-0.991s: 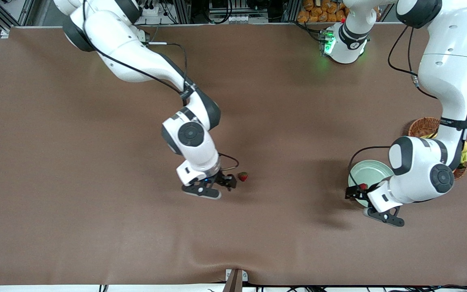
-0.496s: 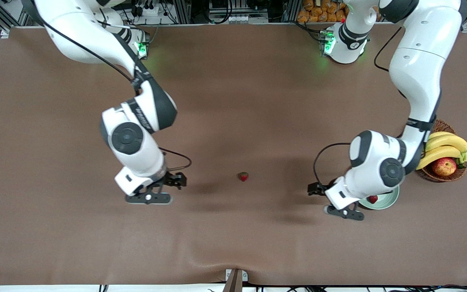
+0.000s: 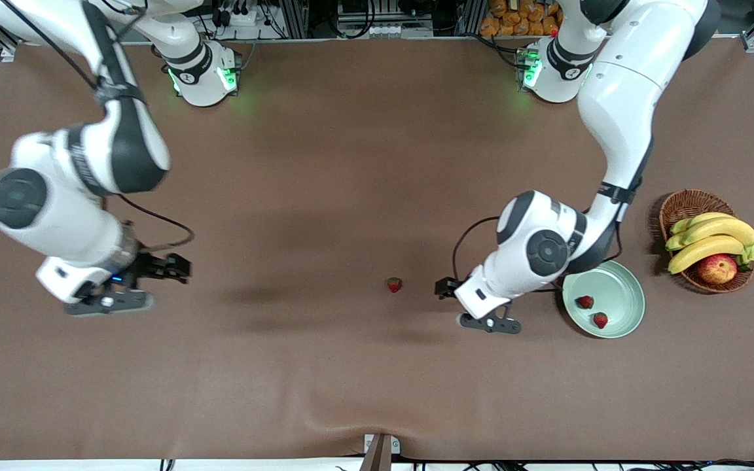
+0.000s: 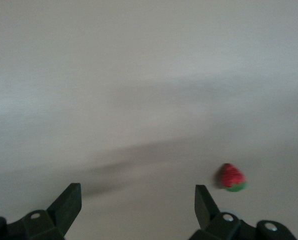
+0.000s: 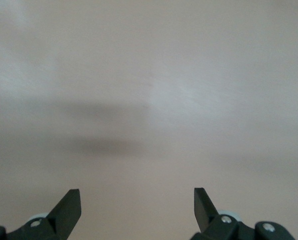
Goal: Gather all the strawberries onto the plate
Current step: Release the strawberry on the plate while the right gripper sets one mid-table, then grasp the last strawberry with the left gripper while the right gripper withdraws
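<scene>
Two strawberries (image 3: 585, 301) lie in the glossy round mint plate (image 3: 632, 296); a third strawberry (image 3: 394, 284) sits on brown cloth (image 3: 351, 163), near the wide-spread left gripper (image 3: 475, 305). The right gripper (image 3: 133, 284) gapes empty above the cloth. A wicker basket (image 3: 683, 203) holds bananas (image 3: 711, 237) and an apple (image 3: 717, 268).

Two strawberries (image 3: 592, 311) lie in the plate (image 3: 628, 288); a third strawberry (image 3: 394, 284) outside.

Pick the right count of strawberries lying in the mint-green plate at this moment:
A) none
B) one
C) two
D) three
C: two strawberries lie in the plate, while a third strawberry sits on the brown table toward the right arm's end from the plate, in front of the open left pincer.
</scene>
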Robot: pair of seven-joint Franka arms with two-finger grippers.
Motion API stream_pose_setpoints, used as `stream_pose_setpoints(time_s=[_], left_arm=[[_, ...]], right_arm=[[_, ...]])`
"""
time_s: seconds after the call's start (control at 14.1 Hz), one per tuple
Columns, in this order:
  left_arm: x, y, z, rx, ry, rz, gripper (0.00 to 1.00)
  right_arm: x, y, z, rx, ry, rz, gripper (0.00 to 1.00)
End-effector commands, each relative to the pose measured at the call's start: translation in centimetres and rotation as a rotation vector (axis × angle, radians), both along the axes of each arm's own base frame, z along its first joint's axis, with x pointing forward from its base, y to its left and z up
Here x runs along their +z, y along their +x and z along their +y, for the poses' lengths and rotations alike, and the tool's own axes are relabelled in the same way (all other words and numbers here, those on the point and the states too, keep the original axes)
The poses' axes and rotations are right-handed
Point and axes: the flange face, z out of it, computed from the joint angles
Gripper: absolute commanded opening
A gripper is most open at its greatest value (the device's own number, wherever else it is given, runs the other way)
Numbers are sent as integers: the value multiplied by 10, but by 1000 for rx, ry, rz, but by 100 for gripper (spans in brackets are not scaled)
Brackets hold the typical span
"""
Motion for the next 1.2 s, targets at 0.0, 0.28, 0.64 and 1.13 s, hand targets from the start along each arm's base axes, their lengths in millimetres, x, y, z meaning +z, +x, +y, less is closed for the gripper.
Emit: stream_pose_setpoints(time_s=[0.0,0.28,0.64,1.13], left_arm=[[-6,-6,-33,-12,18,-75,100],[-23,-45,-107,-41,17,-155,100],[-63,-60,-132,-52,40,-211,100],[-71,-78,-150,-119,66,-222,75]], right_arm=[[44,-35,-39,13,24,28,100],[105,-71,-77,-43,38,38,100],[149,-105,-81,-61,44,74,100],[176,-126,-84,-103,43,131,100]])
